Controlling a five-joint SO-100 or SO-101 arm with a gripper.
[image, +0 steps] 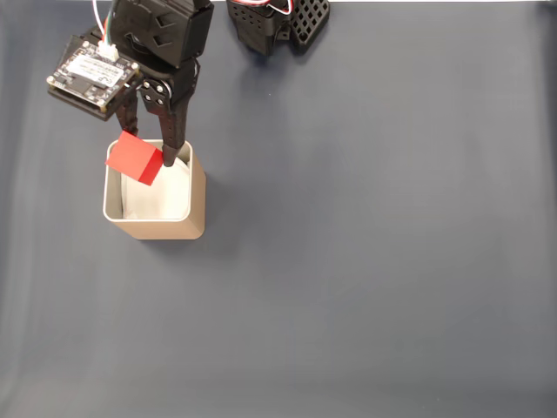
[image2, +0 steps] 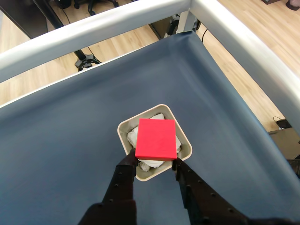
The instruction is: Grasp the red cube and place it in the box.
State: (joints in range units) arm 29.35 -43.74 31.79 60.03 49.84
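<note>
The red cube [image: 135, 158] [image2: 156, 138] hangs over the open top of the box [image: 198, 198] [image2: 186, 148], a tan square container lined with white crumpled paper. My black gripper [image: 146, 158] [image2: 154, 161] is shut on the cube, one finger on each side of it. In the fixed view the cube sits tilted over the box's upper left corner, with a fingertip [image: 171, 155] reaching past the rim. In the wrist view the cube covers most of the box's opening. Whether the cube touches the paper lining I cannot tell.
The box stands on a dark blue-grey mat [image: 365, 261]. A black arm base part [image: 278, 22] sits at the mat's top edge in the fixed view. A circuit board [image: 91, 74] rides on the arm. In the wrist view pale rails [image2: 93, 33] border the table.
</note>
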